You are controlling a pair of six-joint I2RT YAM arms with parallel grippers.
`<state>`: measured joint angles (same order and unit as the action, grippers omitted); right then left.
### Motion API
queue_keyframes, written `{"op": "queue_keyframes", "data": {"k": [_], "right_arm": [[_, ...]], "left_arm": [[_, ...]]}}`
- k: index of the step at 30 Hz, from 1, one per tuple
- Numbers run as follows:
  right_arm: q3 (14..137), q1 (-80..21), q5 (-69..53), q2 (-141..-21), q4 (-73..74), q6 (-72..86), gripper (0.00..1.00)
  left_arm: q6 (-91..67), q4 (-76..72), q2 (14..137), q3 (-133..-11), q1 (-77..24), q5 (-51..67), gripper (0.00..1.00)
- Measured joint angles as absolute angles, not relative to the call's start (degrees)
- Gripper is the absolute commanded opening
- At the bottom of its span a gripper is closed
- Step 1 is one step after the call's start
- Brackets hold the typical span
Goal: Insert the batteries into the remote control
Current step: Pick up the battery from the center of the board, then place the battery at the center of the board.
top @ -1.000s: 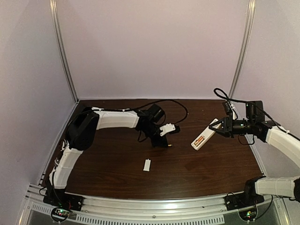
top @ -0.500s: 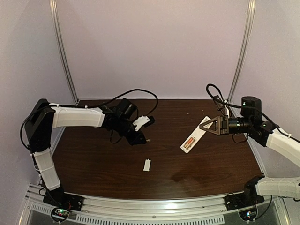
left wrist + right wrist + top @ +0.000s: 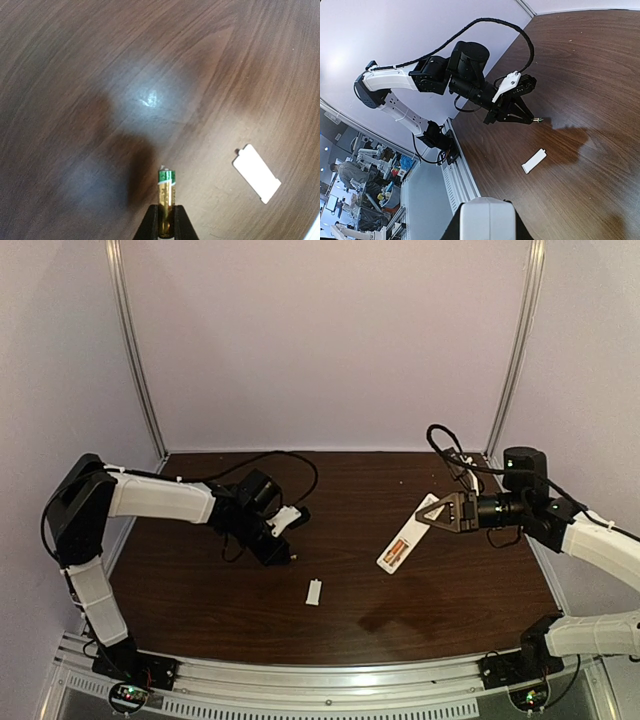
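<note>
Fingers (image 3: 150,224) of the left gripper (image 3: 165,214) pinch a gold-and-green battery (image 3: 166,192) that juts past their tips. A white cover plate (image 3: 256,173) lies on the table (image 3: 75,60) to their right. The right gripper (image 3: 425,515) clamps one end of the remote control (image 3: 398,545), which slants down from its fingertips, clear of the table.

The battery (image 3: 166,197) was cut off at its lower end; the remote control (image 3: 486,219) showed its back, buttons hidden.

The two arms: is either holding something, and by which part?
Left tool pinches a battery by its plain end, green-banded tip sticking out. Right tool grips the remote by one end, the rest jutting out.
</note>
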<state>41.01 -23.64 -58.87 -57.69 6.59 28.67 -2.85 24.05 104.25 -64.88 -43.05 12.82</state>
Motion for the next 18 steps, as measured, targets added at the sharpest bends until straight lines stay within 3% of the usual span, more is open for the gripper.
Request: {"op": "queue_keyframes", "data": {"k": [11, 18], "right_arm": [[41.1, -24.2, -57.9, -58.5, 6.2, 28.7, 0.0], [41.7, -24.5, -57.8, -59.2, 5.9, 28.7, 0.0]], "left_arm": [[-3.9, 23.7, 107.4, -64.9, -40.8, 10.6, 0.07], [-3.7, 23.6, 108.6, -65.3, -40.8, 11.4, 0.24]]}}
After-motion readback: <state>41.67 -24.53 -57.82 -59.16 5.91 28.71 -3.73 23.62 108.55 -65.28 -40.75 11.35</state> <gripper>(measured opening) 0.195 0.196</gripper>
